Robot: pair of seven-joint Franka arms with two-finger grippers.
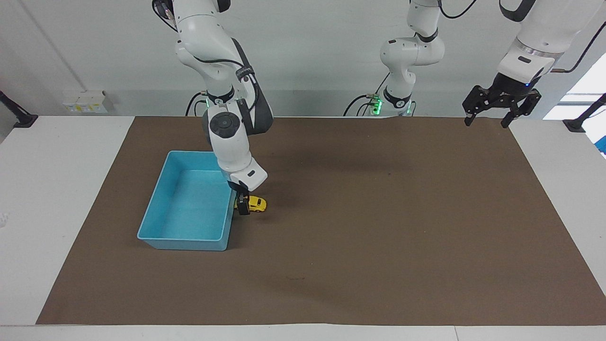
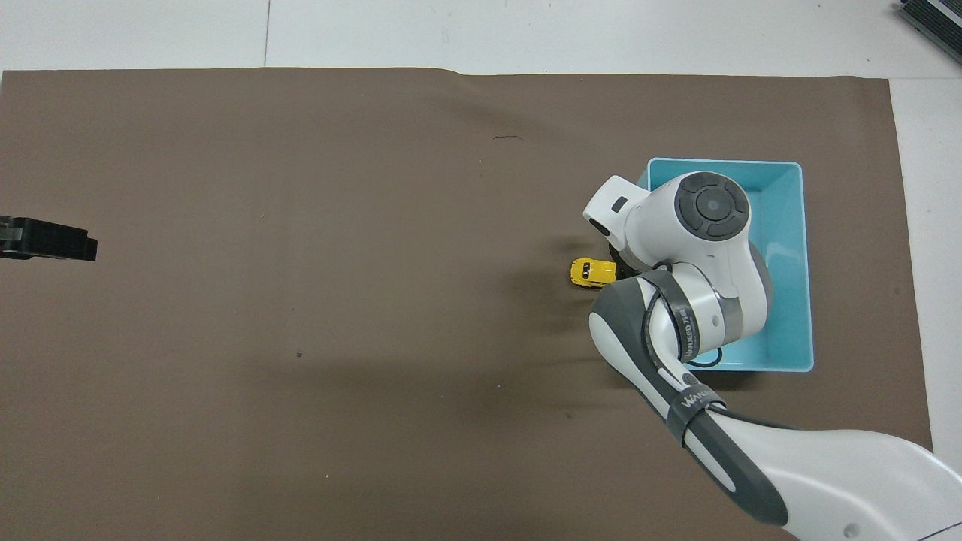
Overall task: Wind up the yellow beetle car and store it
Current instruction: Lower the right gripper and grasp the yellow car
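- Right tool [image 1: 243, 207] is down at the yellow beetle car [image 1: 256, 203], with its tip covering the end of the car that points at the bin. From the facing camera I honestly can't tell if the fingers are spread around the car or already pinching it, and from overhead the wrist hides them completely.
- Yellow beetle car [image 2: 589, 272] sits on the brown mat [image 1: 378, 227] that covers the table [image 1: 57, 189], right beside the long wall of the light-blue bin [image 1: 156, 208], on the side toward the left arm's end. In the overhead shot it's at about 9 o'clock from the bin [image 2: 789, 225], roughly level with the middle of that wall.
- Whether the car actually touches the bin wall, can't say, the tool is in the way.
- Bin looks like it has nothing in it, just blue floor showing.
- Left tool [image 1: 492, 116] waits up in the air over the mat's corner at its own end, near 2 o'clock in the facing view, fingers clearly spread. Overhead only catches a black bit of it [image 2: 49, 248] at the 9 o'clock edge.
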